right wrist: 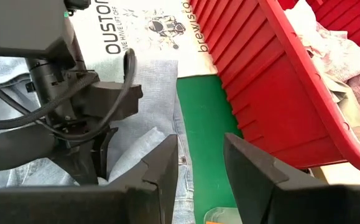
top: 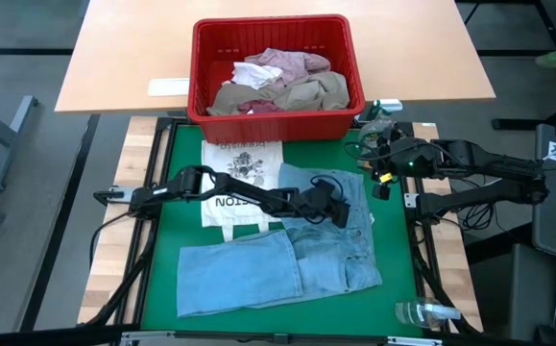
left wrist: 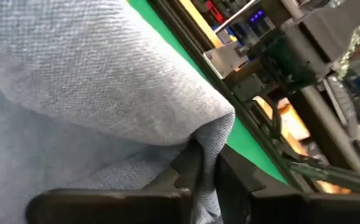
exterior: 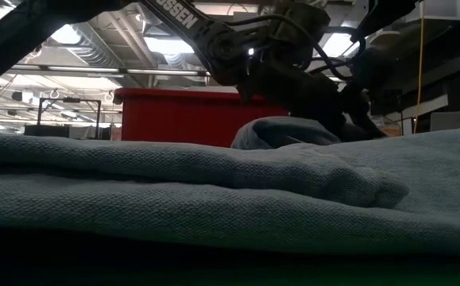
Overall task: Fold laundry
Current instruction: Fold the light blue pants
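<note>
Green mat (top: pixel 186 226) carries the light blue jeans (top: pixel 258 274), left gripper (top: pixel 338 217) pinching a fold near the waistband with narrow jaws, so ease open only once the fold lies flat; right gripper (right wrist: pixel 198 165) waits part-open, empty, beside the red basket (top: pixel 268 123).

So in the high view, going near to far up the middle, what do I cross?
Jeans → left gripper pinching a fold of them → white printed tote bag → red basket of clothes.
</note>
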Available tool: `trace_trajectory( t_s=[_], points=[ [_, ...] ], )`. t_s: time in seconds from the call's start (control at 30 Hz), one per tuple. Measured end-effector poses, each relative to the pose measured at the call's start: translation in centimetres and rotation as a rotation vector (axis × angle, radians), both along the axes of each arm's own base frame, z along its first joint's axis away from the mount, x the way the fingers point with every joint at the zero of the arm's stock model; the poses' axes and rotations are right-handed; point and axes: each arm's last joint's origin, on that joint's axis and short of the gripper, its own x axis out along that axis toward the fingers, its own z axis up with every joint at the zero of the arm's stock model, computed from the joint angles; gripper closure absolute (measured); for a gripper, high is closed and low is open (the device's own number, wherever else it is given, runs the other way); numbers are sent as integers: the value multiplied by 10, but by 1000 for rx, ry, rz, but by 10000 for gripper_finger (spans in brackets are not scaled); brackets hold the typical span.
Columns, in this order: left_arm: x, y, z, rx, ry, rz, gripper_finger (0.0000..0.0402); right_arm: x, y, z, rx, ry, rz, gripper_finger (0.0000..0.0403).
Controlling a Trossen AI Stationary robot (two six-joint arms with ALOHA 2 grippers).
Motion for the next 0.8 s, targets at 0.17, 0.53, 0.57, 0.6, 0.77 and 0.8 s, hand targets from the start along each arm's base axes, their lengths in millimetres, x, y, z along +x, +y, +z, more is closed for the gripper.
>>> trace_trajectory(
  t_s=[0.17,0.53,0.57,0.6,0.77,0.8],
  points=[
    [1,1,3,50,-25,-1,318,0,0,0,0,0,0,274],
    [0,19,13,227,17,-76,238,-1,0,-1,22,11,-20,274],
    [-1,22,18,248,14,-101,236,-2,0,-2,24,24,-20,275],
    [-1,26,24,262,1,-124,235,-3,0,-3,35,33,-21,275],
    [-10,43,52,302,29,-235,244,0,4,-18,178,54,21,275],
    [-14,46,58,307,50,-255,248,2,5,-24,205,64,36,274]
  ],
)
